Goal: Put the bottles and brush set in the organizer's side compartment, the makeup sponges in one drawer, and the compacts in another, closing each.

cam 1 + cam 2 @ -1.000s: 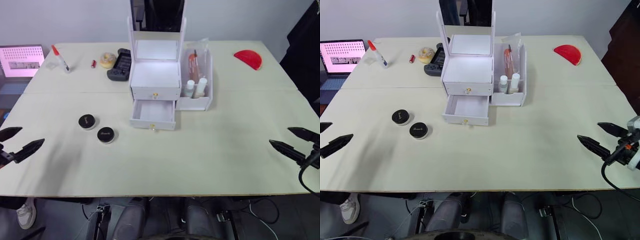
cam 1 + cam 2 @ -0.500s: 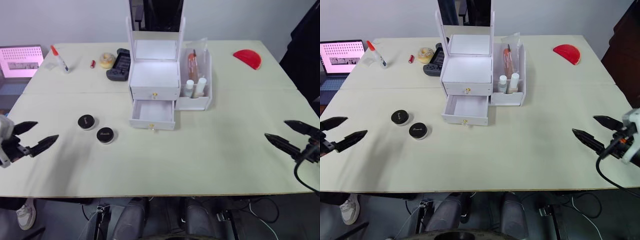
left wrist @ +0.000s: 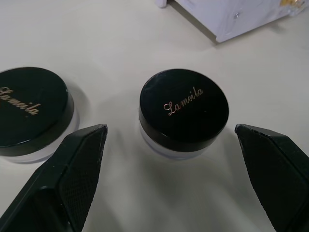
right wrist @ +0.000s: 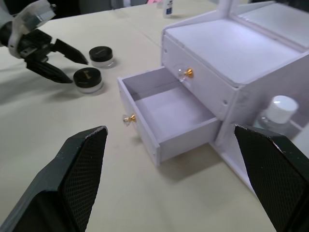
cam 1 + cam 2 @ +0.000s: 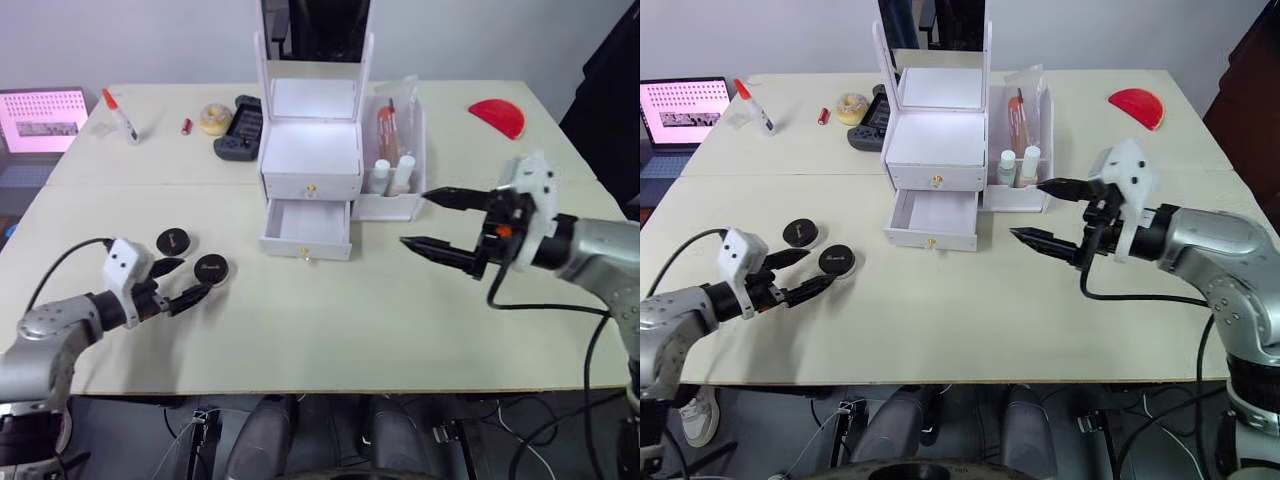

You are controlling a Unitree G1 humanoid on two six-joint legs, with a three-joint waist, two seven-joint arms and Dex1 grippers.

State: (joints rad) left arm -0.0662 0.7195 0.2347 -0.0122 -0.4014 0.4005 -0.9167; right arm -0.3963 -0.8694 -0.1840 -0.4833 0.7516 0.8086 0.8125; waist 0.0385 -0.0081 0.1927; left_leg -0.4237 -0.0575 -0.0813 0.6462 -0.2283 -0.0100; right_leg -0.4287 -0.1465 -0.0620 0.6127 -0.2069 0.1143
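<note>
The white organizer (image 5: 312, 170) stands in the middle of the table (image 5: 330, 310), with its mirror upright at the back. Its upper drawer (image 5: 311, 186) is closed, and its lower drawer (image 5: 306, 229) is pulled out and looks empty inside. The side compartment (image 5: 392, 160) on its right part holds the two bottles (image 5: 390, 176) with white caps at the front and the brush set (image 5: 387, 125) in its clear sleeve behind them.

The two compacts are on the table to the left of the organizer, close to each other but not touching. The left gripper (image 5: 178, 282) is low over the table, with its fingers spread wide. One fingertip is just beside the nearer compact (image 5: 210, 268) and the other is just in front of the farther compact (image 5: 173, 242); in the left wrist view no finger touches them.

The right gripper (image 5: 426, 220) is in front of the side compartment, to the right of the open drawer. Its two fingers point toward the organizer and are wide apart, and they hold nothing.

At the far left of the table are a glue bottle (image 5: 119, 116), a yellowish doughnut (image 5: 214, 120) and a dark flat device (image 5: 240, 130). A red object (image 5: 498, 117) lies at the far right.
</note>
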